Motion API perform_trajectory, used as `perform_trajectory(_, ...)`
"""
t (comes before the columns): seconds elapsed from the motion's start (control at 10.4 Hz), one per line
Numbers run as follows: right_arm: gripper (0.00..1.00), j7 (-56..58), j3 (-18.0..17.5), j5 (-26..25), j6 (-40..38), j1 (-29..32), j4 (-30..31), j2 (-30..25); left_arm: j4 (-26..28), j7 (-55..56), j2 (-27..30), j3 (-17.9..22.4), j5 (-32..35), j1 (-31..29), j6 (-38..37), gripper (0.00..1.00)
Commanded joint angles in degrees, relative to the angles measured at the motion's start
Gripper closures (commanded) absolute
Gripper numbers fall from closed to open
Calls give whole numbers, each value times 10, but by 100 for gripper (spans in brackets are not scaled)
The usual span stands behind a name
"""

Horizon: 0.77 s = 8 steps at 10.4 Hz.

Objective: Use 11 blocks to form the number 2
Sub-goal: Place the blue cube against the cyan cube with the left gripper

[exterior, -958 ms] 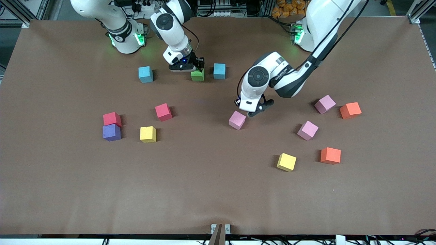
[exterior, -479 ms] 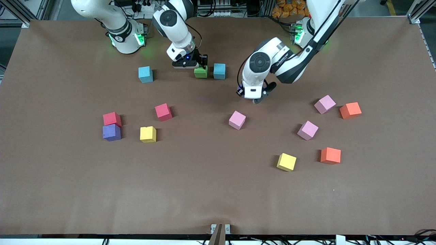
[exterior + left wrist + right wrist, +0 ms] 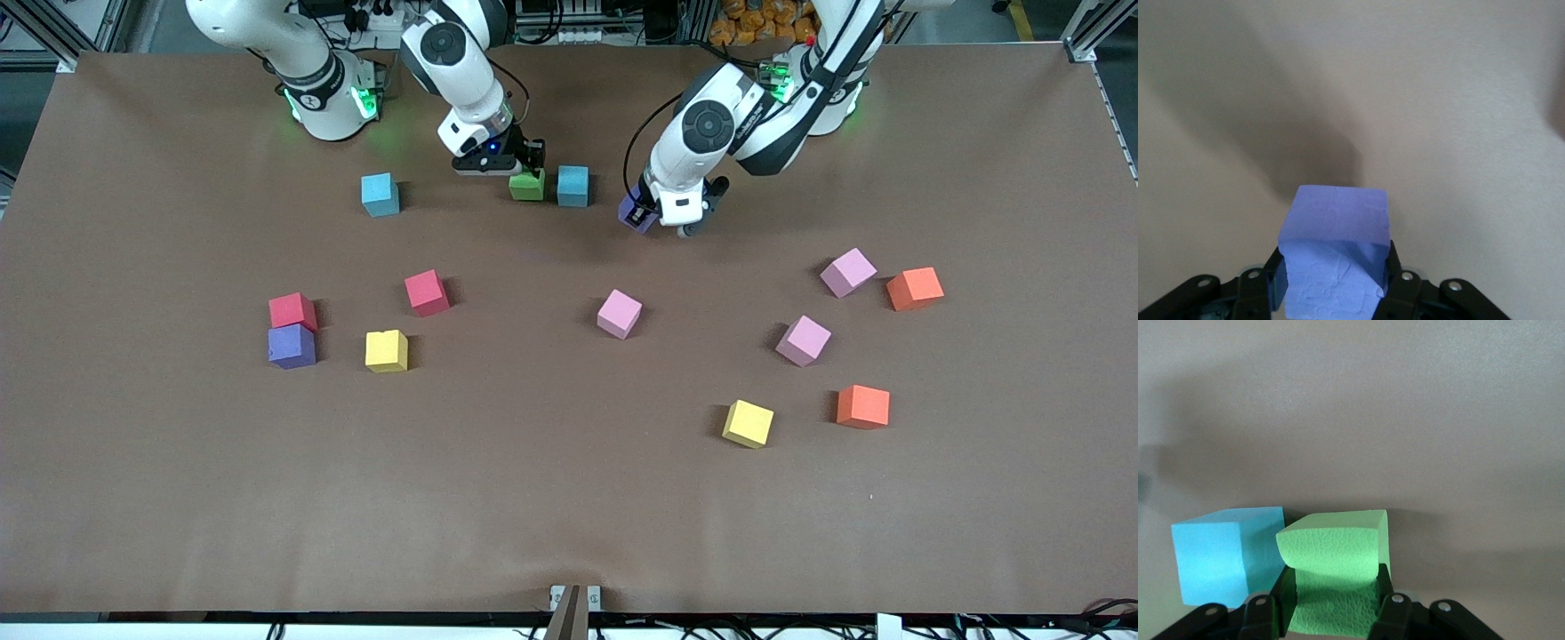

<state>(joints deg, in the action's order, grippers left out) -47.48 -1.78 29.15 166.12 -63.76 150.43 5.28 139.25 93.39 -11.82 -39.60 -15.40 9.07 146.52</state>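
Brown matte covering spreads over the whole table (image 3: 569,516), with loose foam blocks scattered across it.

Close to the robots' bases, the right gripper (image 3: 524,169) is down at the table, its jaws closed on a green block (image 3: 527,185) (image 3: 1333,577). That green block sits just beside a blue block (image 3: 573,186) (image 3: 1228,553); whether the two touch cannot be told. A second blue block (image 3: 380,194) rests well apart, toward the right arm's end of the table.

The left gripper (image 3: 662,218) (image 3: 1333,283) hangs over bare table near the blue block, on the side toward the left arm's end. Its jaws are clamped on a purple block (image 3: 636,213) (image 3: 1335,257), and a shadow lies on the table under it.

Nearer the front camera, toward the right arm's end, two red blocks (image 3: 292,311) (image 3: 427,292), another purple block (image 3: 292,346) and a yellow block (image 3: 387,350) lie loose; one red block touches the purple one. A pink block (image 3: 619,313) sits near the middle. Toward the left arm's end lie two more pink blocks (image 3: 848,272) (image 3: 804,340), two orange blocks (image 3: 914,288) (image 3: 862,406) and a second yellow block (image 3: 748,423).

No digit shape is laid out yet.
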Motion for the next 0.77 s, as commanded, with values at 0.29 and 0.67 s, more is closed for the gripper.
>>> perform_trajectory(0.29,50,-31,1,13,7,-26,-6,2,36,154,22,-27,-48,8,64,46)
perform_trajectory(0.67,50,-31,4,13,10,-21,-21,23,34,228,3,-27,-50,33,79,46)
